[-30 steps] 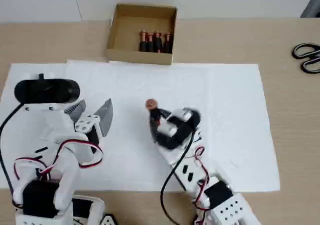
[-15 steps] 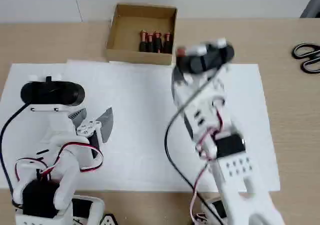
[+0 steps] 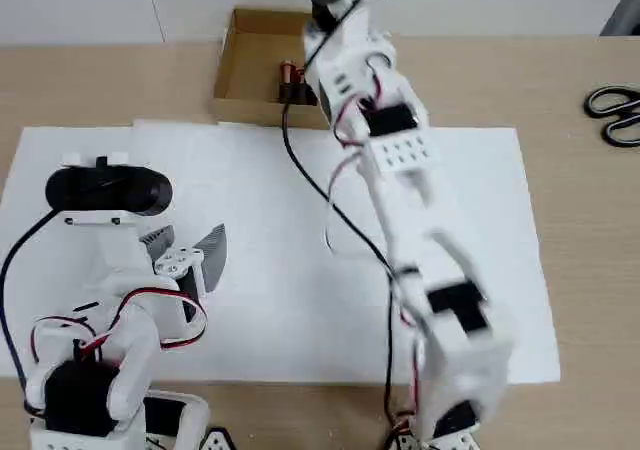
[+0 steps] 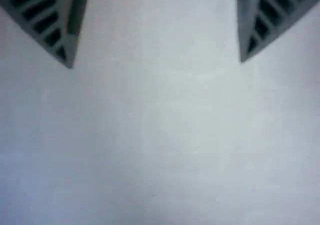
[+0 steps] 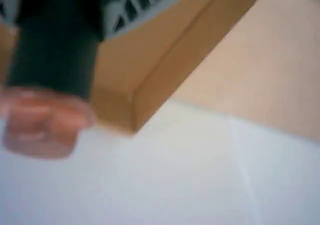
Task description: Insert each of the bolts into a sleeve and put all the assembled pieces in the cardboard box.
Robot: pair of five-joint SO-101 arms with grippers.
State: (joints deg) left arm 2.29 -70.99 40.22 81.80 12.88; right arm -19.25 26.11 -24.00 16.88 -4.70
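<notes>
One assembled piece (image 5: 50, 50) | clamped in right tool (image 5: 75, 7) | at cardboard box (image 5: 170, 65)

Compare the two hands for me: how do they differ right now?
The left hand is open and empty; the right hand is shut on an assembled piece. The left hand hangs over the white sheet; the right hand is up at the cardboard box. Both have grey ribbed fingers.
</notes>
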